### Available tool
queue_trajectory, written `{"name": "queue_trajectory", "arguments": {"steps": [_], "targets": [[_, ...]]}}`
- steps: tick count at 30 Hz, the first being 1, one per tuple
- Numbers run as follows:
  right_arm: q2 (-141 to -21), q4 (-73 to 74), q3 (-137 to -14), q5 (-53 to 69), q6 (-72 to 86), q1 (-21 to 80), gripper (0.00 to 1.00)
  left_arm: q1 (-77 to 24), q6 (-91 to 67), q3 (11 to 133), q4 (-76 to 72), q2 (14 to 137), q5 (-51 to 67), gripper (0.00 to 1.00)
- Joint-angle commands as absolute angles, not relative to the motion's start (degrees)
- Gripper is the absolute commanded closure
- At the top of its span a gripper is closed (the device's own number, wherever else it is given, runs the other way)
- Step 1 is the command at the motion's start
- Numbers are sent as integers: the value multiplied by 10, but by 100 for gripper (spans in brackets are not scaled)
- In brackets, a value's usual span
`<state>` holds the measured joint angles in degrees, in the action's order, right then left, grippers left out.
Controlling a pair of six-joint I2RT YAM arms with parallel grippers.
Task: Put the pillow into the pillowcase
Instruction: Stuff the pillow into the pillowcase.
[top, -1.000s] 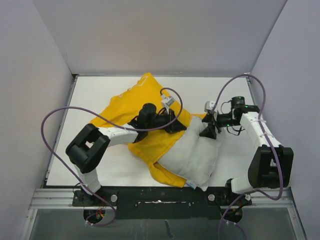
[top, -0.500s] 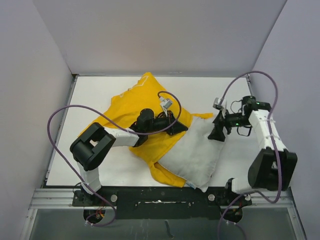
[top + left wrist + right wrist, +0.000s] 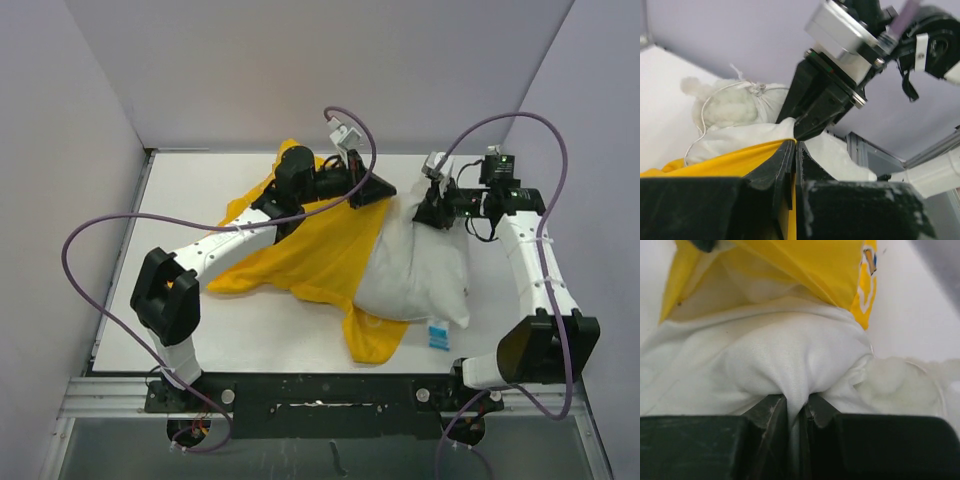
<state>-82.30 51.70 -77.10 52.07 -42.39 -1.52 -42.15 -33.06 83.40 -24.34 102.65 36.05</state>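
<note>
The white pillow (image 3: pixel 415 270) lies right of centre, its far end pinched between the jaws of my right gripper (image 3: pixel 421 213). The right wrist view shows that gripper (image 3: pixel 797 401) shut on a fold of the pillow (image 3: pixel 790 355), with loose stuffing (image 3: pixel 900 385) beside it. The yellow pillowcase (image 3: pixel 300 250) spreads to the left, its lower corner under the pillow's near left side. My left gripper (image 3: pixel 384 190) is shut on the pillowcase's raised edge, close to the right gripper. In the left wrist view it (image 3: pixel 794 143) clamps yellow pillowcase cloth (image 3: pixel 725 162) just in front of the pillow (image 3: pixel 740 132).
A small blue and white tag (image 3: pixel 438 335) lies on the white table (image 3: pixel 200 180) near the pillow's front corner. Grey walls close in the back and both sides. Purple cables loop above both arms.
Both grippers have moved toward the back wall, dragging pillow and pillowcase along. My right gripper shifted and shut on the pillow's far end. The left lifted the pillowcase edge.
</note>
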Motion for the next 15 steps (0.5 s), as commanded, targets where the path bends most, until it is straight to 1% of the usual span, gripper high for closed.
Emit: {"name": "queue_trajectory", "arguments": {"steps": [1,3,6,8,12,15], "targets": [[-769,384,-768,596,-379,-2,100,-427,-305,934,-233,995,404,100],[-757,356,-694,581,-395,3,100,-427,-309,894,-251,984,405,100],[-732,298,-572,549,-422,3,100,-429,-324,784,-301,961,402,100],[-723,273,-521,568,-426,-6,99,-430,-337,715,-335,955,402,100],[-745,315,-526,626,-436,8,98,-437,-361,644,-379,967,410,100],[-772,330,-537,604,-452,43,98,-439,-371,643,-387,979,414,100]]}}
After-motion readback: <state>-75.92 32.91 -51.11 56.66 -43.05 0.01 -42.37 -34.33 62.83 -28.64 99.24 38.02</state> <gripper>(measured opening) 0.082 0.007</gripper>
